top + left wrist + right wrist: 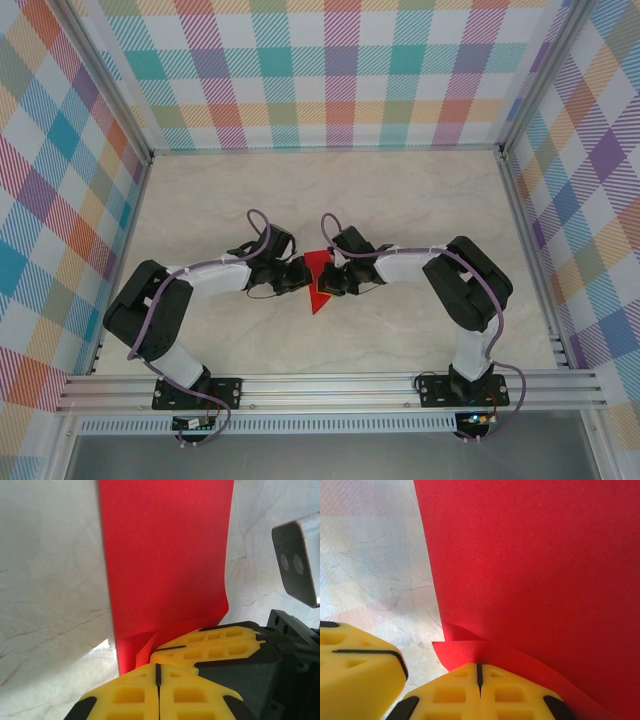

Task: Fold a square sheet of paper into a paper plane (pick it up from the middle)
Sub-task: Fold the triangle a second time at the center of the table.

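Item inspected: red sheet of paper (320,270). It sits near the middle of the table (400,200), directly between the two gripper heads. From above it reads as a narrow creased shape tapering to a point toward the near edge. Whether it rests on the surface or is raised off it cannot be determined.

Left gripper (303,280): at the sheet's left side. In the left wrist view its (157,667) yellow fingers (125,695) are pressed together with only a dark seam between them. The paper (165,555) rises beyond their tips as a broad red band, and its lower edge is buckled at the right gripper's fingers. Finding: shut but empty, beside the paper's edge.

Right gripper (333,282): at the sheet's right side, facing the left one. In the right wrist view its (479,667) yellow fingers (510,695) meet on a single seam. A small turned-over flap of the paper (535,560) lies at their tips. Finding: clenched on the paper.

The two heads stand just beside each other; each wrist view catches the other's yellow fingers (215,640) (360,665) close alongside.

Surroundings: pale marbled tabletop, plaid panels (340,70) on three sides.
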Robot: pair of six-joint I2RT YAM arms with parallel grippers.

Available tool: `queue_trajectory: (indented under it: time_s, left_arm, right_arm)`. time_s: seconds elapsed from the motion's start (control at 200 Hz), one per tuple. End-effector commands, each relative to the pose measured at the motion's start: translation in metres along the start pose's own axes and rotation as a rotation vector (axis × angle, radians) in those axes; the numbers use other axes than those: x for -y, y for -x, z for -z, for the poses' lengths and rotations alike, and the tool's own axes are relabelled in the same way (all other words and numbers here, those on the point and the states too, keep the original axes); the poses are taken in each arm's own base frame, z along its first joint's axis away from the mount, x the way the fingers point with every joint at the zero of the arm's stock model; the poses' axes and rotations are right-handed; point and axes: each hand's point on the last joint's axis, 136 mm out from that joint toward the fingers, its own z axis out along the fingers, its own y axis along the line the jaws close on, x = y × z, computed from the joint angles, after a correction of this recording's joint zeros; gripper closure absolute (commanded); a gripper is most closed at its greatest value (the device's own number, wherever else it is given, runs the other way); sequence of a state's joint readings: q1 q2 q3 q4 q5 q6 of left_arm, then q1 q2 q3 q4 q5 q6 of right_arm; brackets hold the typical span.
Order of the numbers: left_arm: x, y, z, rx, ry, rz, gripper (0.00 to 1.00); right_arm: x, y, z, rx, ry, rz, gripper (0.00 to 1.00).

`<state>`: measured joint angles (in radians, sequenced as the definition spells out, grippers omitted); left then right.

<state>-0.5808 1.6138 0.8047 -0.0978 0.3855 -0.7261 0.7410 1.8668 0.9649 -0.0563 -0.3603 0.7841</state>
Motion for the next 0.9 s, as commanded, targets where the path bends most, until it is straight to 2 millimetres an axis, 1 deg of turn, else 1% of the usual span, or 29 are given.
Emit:
queue_trajectory:
  time_s: [0.0,0.15,0.27,0.49,0.575,0.715,0.895]
  left_arm:
    - [0.001,-0.01,-0.01,-0.035,-0.009,0.005,0.97]
    - [-0.002,-0.011,-0.018,-0.042,0.006,0.017,1.0]
    - [-0.004,-0.012,-0.022,-0.043,0.023,0.016,1.0]
    - [-0.017,-0.013,-0.024,-0.036,0.098,0.017,1.0]
    - [-0.02,-0.015,-0.026,-0.038,0.118,0.014,1.0]
    - [-0.029,-0.019,-0.026,-0.037,0.175,0.011,1.0]
    - [-0.039,-0.021,-0.022,-0.023,0.229,-0.002,1.0]
  right_arm:
    - [0.041,-0.015,-0.014,-0.043,-0.143,-0.055,1.0]
    - [0.041,-0.015,-0.014,-0.045,-0.145,-0.058,1.0]
    - [0.042,-0.016,-0.015,-0.047,-0.147,-0.061,1.0]
    - [0.04,-0.015,-0.013,-0.044,-0.139,-0.063,1.0]
    - [0.031,-0.015,-0.012,-0.045,-0.096,-0.068,0.99]
    - [0.017,-0.008,-0.006,-0.016,-0.047,-0.059,0.99]
    - [0.002,0.001,0.012,0.044,-0.012,-0.027,0.99]
